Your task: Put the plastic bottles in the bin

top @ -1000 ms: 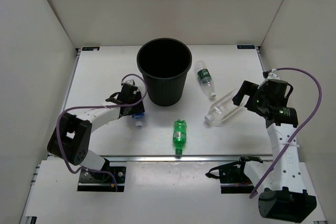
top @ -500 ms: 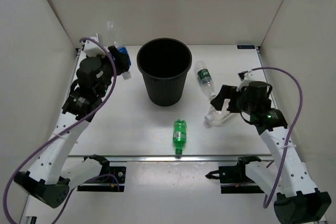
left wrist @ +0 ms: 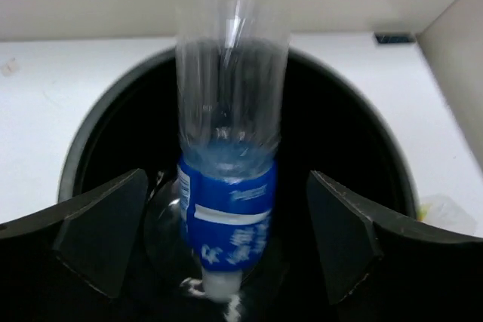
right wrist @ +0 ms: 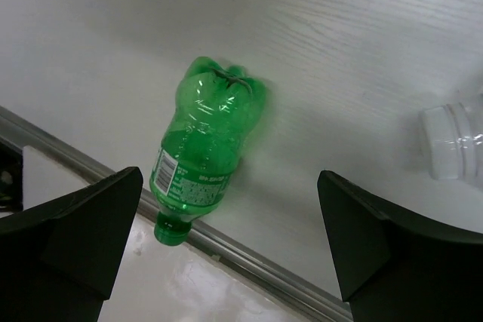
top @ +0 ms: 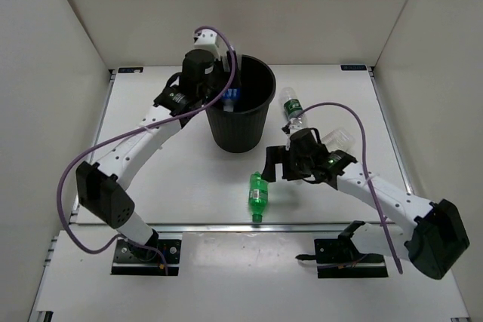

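My right tool (right wrist: 226,235) hangs wide open over the green bottle (right wrist: 205,148); its long axis runs across my closing line, cap toward me.

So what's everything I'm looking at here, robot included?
bin: one, black, far middle of the table.
blue-label bottle: one, clear, cap down in the bin's mouth.
green bottle: one, all green, lying near the table's front edge.
dark-green-label bottle: one, clear, lying right of the bin.
unlabelled bottle: one, clear, lying partly behind the right arm.
table: one, white.
left gripper: one, black, open over the bin, not touching the blue-label bottle.
right gripper: one, black, open above the green bottle.
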